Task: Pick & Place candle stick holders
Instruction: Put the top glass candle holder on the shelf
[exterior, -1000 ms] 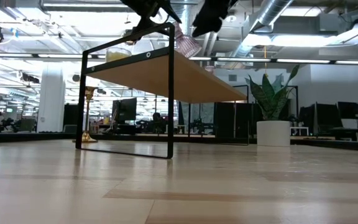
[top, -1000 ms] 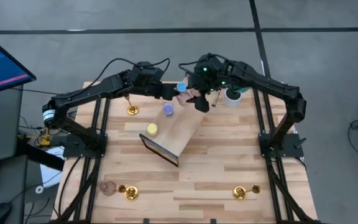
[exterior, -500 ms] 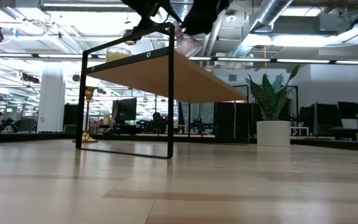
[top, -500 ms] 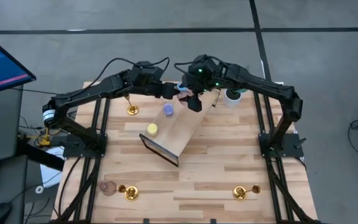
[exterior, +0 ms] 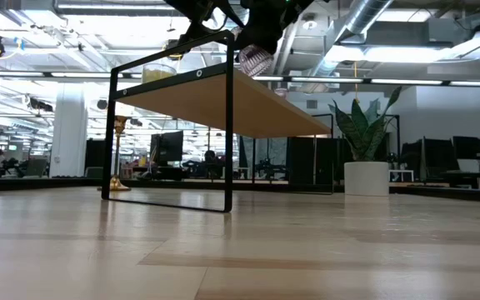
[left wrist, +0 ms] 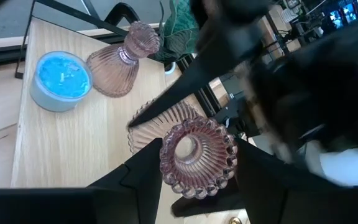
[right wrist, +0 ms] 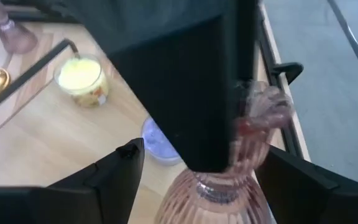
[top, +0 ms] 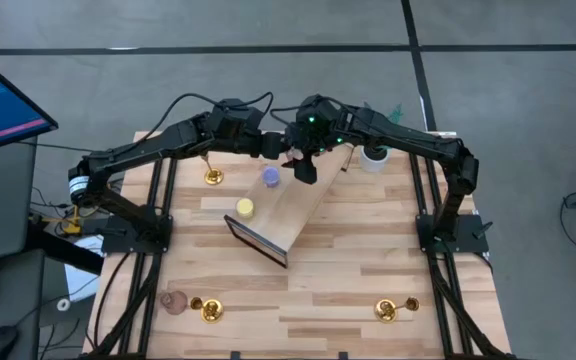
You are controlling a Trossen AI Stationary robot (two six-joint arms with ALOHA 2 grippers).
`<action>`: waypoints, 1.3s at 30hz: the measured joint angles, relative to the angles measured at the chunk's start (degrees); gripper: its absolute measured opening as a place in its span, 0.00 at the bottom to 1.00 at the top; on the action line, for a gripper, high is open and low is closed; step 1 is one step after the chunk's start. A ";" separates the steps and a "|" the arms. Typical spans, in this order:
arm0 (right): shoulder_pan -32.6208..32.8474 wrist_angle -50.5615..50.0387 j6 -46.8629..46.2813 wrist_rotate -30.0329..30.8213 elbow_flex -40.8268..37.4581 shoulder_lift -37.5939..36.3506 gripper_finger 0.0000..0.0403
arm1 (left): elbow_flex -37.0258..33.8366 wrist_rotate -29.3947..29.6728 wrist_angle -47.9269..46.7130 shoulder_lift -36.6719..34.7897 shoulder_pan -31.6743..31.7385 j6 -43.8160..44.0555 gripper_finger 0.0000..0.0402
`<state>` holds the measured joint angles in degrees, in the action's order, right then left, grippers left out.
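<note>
left tool [left wrist: 185,186]: fingers closed on a pink holder [left wrist: 197,157], held over the far end of the shelf [top: 293,205], mouth towards its own camera; likely holding it still there for the right tool to take.
right tool [top: 306,166]: crowding in from the other side, right by the same holder; cannot tell whether its fingers are open or shut. looks like a hand-over or a steadying move.
pink holder, other views: shows just above the shelf edge from the low camera [exterior: 255,59], with both arms dark above it.
second pink holder [left wrist: 120,62]: upright on the shelf, just beside a blue one [left wrist: 61,79].
violet [top: 270,177] and yellow [top: 245,208]: on the shelf too, nearer the left arm's side, so the shelf seems to be the drop spot.
gold holders: one by the left arm [top: 213,176], two near the front of the tabletop [top: 368,270], at [top: 209,311] and [top: 388,311]; a pink one [top: 174,301] waits in the front left corner.
risk: two tools this close may knock the ones already standing.
</note>
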<state>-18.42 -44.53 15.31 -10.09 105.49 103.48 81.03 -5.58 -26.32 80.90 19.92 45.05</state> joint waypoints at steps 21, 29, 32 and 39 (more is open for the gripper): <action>0.03 -0.68 0.05 1.16 0.16 -0.15 0.27 | -0.13 0.20 0.47 0.22 -0.07 0.01 0.43; 0.40 -3.86 0.14 1.15 -0.07 -0.17 0.27 | -0.05 0.92 1.65 -0.04 0.14 -3.50 0.52; 0.42 -4.68 0.39 1.18 -0.26 -0.25 0.27 | 0.21 1.06 2.15 -0.52 0.22 -4.37 0.62; 0.42 -5.56 0.73 1.16 -0.13 -1.01 0.27 | 0.07 1.08 1.75 -1.97 0.75 -4.37 0.76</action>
<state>-18.00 -50.09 16.03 -8.93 105.36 102.47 81.10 -4.51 -24.56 78.93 20.68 40.69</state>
